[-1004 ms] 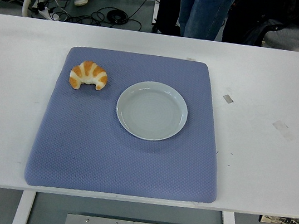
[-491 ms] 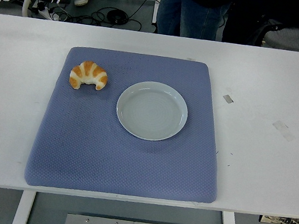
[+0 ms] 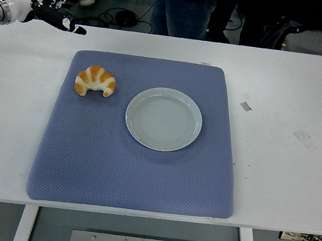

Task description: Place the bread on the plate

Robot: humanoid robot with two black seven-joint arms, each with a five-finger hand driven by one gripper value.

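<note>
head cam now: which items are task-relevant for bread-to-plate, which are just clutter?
Task-relevant:
croissant, on the blue mat, left of the plate
plate, bare, mid-mat
left hand, fingers spread, holding nothing, over the far-left table

Clutter:
blue mat under both
tape scraps on the white table
person standing behind the table
cables on the floor

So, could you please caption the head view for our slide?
Left hand open above the white table; golden croissant beside the empty pale round plate on a blue mat.
</note>
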